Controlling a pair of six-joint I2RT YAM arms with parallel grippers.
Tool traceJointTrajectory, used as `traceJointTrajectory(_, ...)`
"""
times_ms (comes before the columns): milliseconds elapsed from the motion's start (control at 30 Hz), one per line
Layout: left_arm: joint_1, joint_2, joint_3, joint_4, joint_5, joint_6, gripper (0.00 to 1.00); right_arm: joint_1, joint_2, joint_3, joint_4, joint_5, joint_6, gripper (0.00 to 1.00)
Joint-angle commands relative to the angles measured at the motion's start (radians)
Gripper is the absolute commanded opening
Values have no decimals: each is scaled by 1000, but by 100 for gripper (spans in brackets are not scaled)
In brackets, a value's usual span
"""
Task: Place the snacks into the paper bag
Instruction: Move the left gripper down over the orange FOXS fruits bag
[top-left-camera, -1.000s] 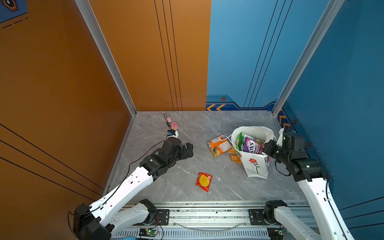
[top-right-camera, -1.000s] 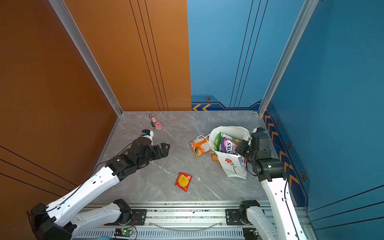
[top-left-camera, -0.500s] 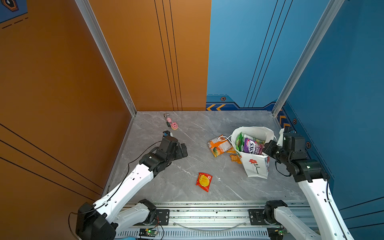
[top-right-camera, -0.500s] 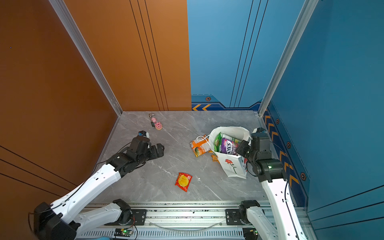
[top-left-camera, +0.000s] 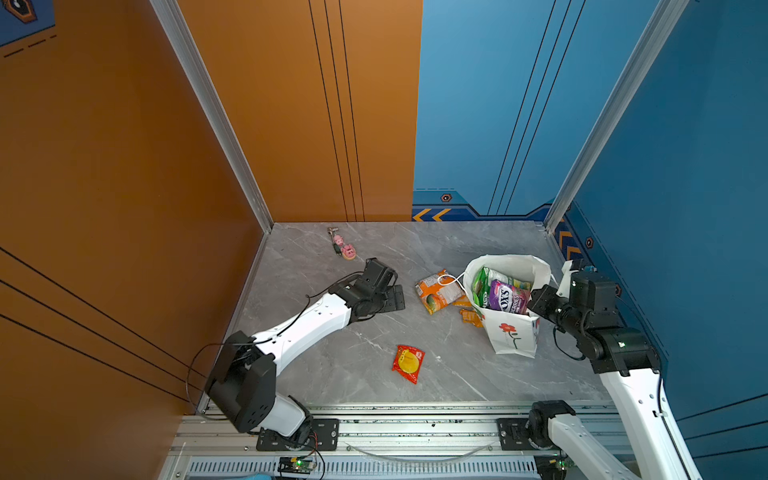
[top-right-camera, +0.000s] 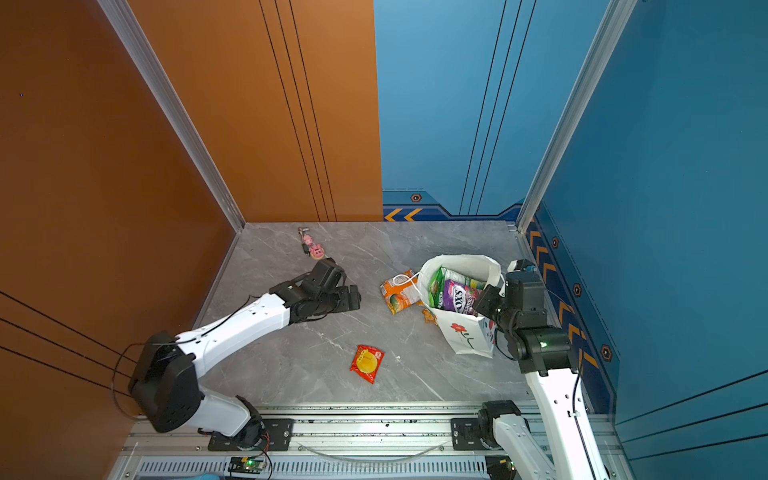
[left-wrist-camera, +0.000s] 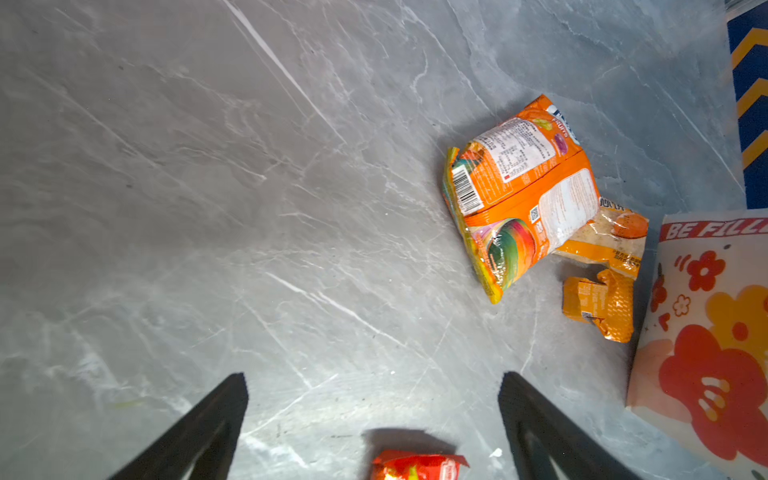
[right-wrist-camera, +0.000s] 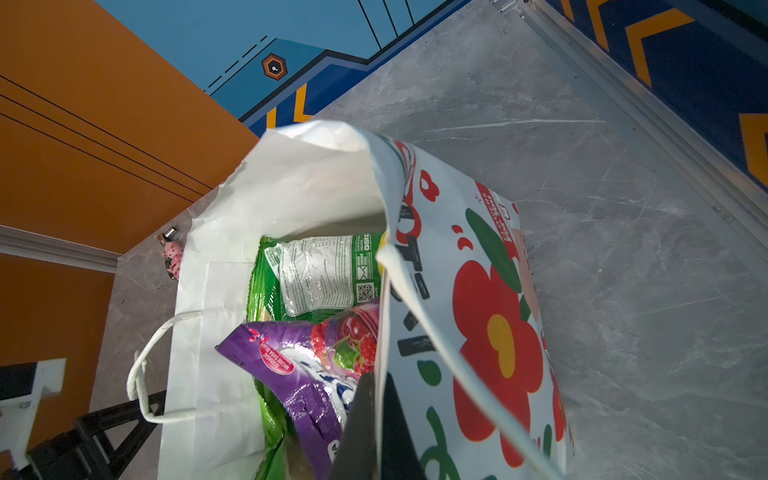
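Observation:
The white paper bag (top-left-camera: 512, 337) (top-right-camera: 467, 338) with a red flower stands at the right, holding a purple snack bag (top-left-camera: 506, 296) (right-wrist-camera: 291, 374) and a green one (right-wrist-camera: 324, 274). My right gripper (right-wrist-camera: 376, 384) (top-left-camera: 537, 297) is shut on the bag's right wall at the rim. An orange snack bag (top-left-camera: 439, 291) (left-wrist-camera: 523, 195) and small orange sachets (top-left-camera: 472, 317) (left-wrist-camera: 600, 305) lie just left of the bag. A red-yellow packet (top-left-camera: 408, 363) (left-wrist-camera: 417, 465) lies nearer the front. My left gripper (top-left-camera: 395, 297) (left-wrist-camera: 374, 377) is open and empty, low over the floor, left of the orange bag.
Pink pig charms (top-left-camera: 344, 248) (right-wrist-camera: 173, 257) lie near the back wall. An orange wall (top-left-camera: 124, 208) bounds the left and a blue wall (top-left-camera: 685, 208) the right, close behind my right arm. A metal rail (top-left-camera: 415, 428) runs along the front edge.
My left arm drew back slightly, then swung right toward the orange bag, gripper still open. The right gripper and paper bag have not moved.

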Motion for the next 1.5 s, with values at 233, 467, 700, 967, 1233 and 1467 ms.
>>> traceJointTrajectory(233,-31,231,135,180,89,-157,97,-7,-36,15,129,-24,-10,0)
traceJointTrajectory(467,-65,423,325,126,103,-151,97,-9,-38,7,129,-27,-16,0)
traceJointTrajectory(700,-86,570,487,12,51,-146,97,-12,-41,7,125,-28,-23,0)
traceJointTrajectory(967,-100,668,578,-111,-41,-106,89,-12,-30,6,131,-29,-24,0)
traceJointTrajectory(1233,-61,615,478,-151,-150,-58,74,-14,-25,6,133,-36,-20,0)
traceJointTrajectory(1467,23,461,272,-112,-217,18,68,-14,-26,6,131,-32,-18,0)
